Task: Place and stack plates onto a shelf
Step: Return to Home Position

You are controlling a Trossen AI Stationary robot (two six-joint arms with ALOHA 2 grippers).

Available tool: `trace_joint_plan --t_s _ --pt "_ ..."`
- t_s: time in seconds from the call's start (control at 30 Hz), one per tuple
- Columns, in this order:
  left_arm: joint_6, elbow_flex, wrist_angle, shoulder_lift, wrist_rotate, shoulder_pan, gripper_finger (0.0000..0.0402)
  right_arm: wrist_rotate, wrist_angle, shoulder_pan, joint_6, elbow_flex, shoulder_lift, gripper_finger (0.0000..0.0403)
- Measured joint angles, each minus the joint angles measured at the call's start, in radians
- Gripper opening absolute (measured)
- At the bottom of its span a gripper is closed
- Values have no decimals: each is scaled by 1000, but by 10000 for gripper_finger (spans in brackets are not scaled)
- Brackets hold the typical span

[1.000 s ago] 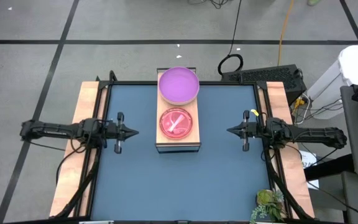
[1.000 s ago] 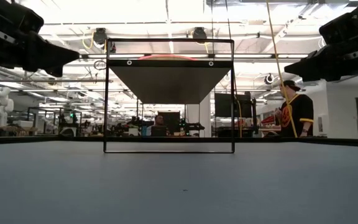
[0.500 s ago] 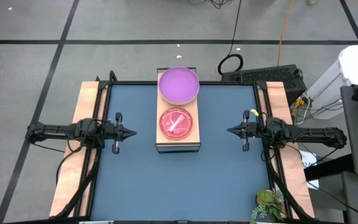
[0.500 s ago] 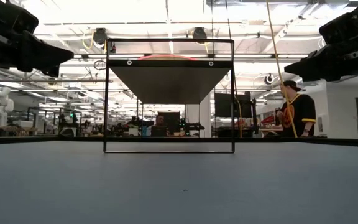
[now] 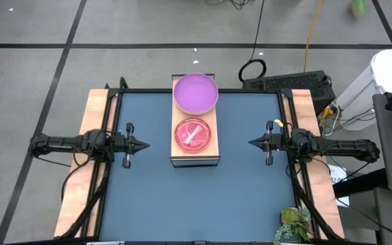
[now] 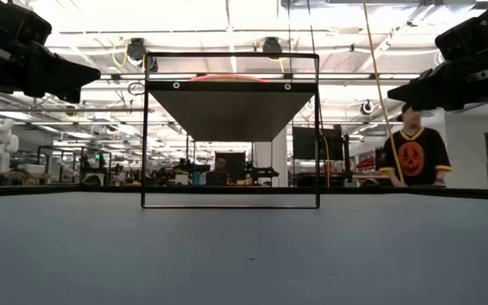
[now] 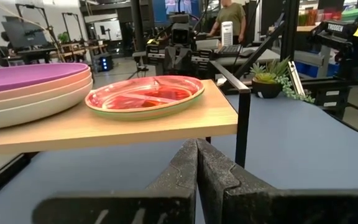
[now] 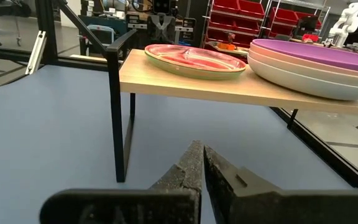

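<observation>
A robotics lab in a large open hall. The low view shows ceiling lights [image 6: 227,34] over rows of workbenches, a white robot figure [image 6: 1,140] at mid left and a person [image 6: 415,152] at right. Red parts bins [image 8: 244,15] on racks show in the right wrist view. In the high view, cables [image 5: 254,68] trail across the grey floor [image 5: 148,27] at upper centre.

The shelf [image 5: 196,158] is light wood with fine grain. The purple plate [image 5: 195,93] shows a salmon pink plate [image 7: 73,81] and cream rims under it. The small magenta plate [image 5: 194,134] is translucent red-pink, with a green rim beneath. The table [image 5: 196,204] is dark blue. My left gripper [image 5: 143,143] and right gripper [image 5: 252,143] are black.
</observation>
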Motion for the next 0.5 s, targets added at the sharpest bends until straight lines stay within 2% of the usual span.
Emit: trace_joint_plan --t_s 0.5 --pt "9 -2 18 0 -2 0 3 0 0 0 0 0 0 0"
